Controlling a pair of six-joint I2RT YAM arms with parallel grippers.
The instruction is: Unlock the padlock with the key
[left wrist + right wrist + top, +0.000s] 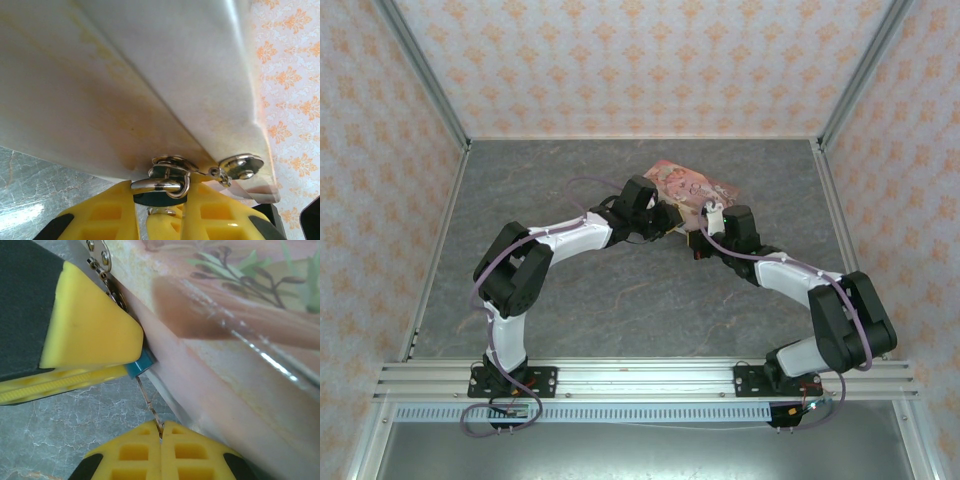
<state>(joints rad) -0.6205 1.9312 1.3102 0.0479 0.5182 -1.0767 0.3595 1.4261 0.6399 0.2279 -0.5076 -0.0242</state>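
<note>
The padlock (141,364) is a tiny teal body hanging from the clasp of the pink picture tin (685,183). In the left wrist view its silver shackle (159,185) runs through the tin's metal hasp (170,162). My left gripper (160,194) is shut on the padlock, and one of its yellow fingers (87,335) covers most of the body. My right gripper (161,429) is shut on the thin metal key (148,399). The key's tip reaches the padlock's lower face. Both grippers meet at the tin's near side (688,228).
The tin rests tilted on the grey marbled table (620,290), near the back middle. Its pale side (125,85) hangs close over the left fingers, and its painted wall (240,340) runs right beside the right fingers. Patterned walls (380,180) enclose the table.
</note>
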